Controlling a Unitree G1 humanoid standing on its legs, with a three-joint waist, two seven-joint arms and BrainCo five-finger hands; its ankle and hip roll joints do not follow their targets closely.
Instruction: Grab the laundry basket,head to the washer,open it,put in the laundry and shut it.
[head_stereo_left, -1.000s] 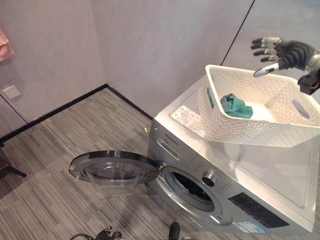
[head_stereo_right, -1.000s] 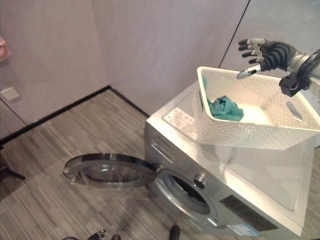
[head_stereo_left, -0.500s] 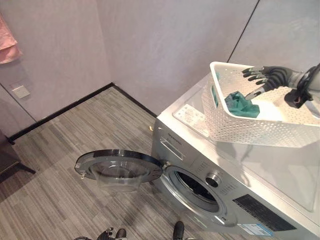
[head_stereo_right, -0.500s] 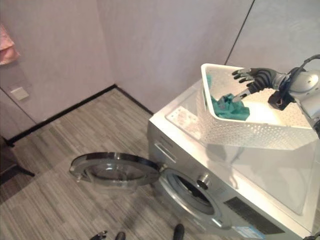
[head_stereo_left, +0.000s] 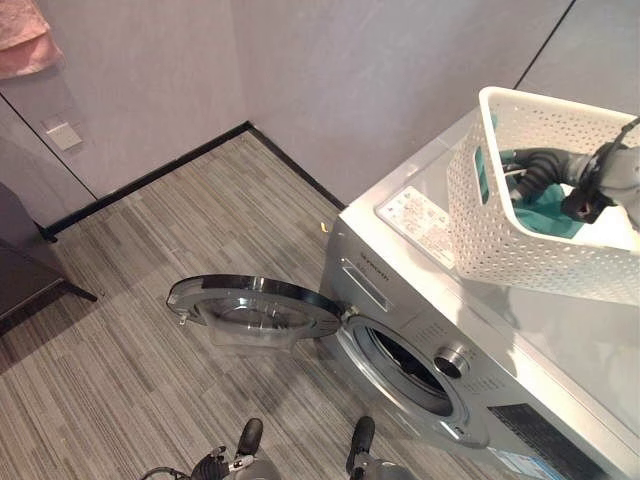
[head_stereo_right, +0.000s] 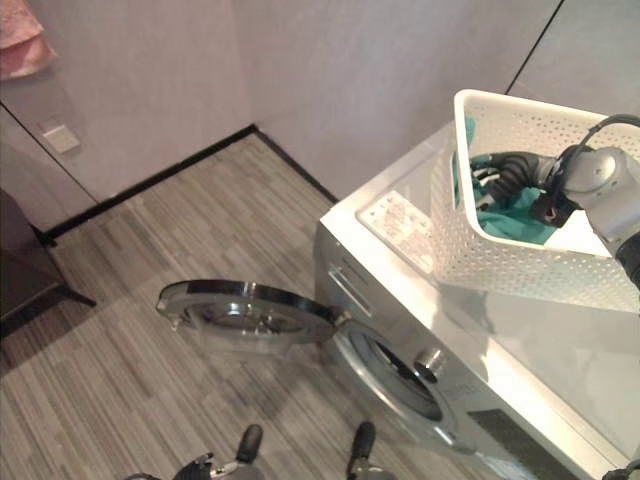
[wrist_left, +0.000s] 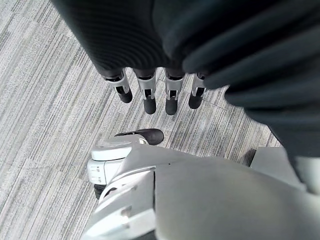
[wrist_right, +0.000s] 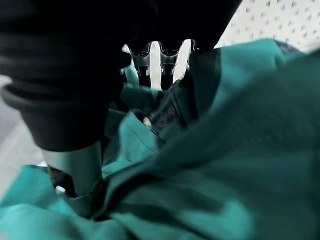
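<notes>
Your right hand (head_stereo_right: 497, 172) has dropped from above the laundry basket (head_stereo_left: 520, 250) into it, onto the teal laundry (head_stereo_right: 512, 215). Its wrist view shows fingers (wrist_right: 142, 65) pushed into the cloth; you cannot tell if they grip. Your left hand (wrist_left: 150, 92) hangs open over the grey striped floor (head_stereo_left: 150, 260). The basket sits atop the washer (head_stereo_left: 420, 330), whose door (head_stereo_left: 255, 305) is open, beside grey walls (head_stereo_left: 350, 70).

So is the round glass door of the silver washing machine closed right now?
No, the round glass door is swung wide open, leaving the dark drum opening of the silver washing machine exposed.
</notes>
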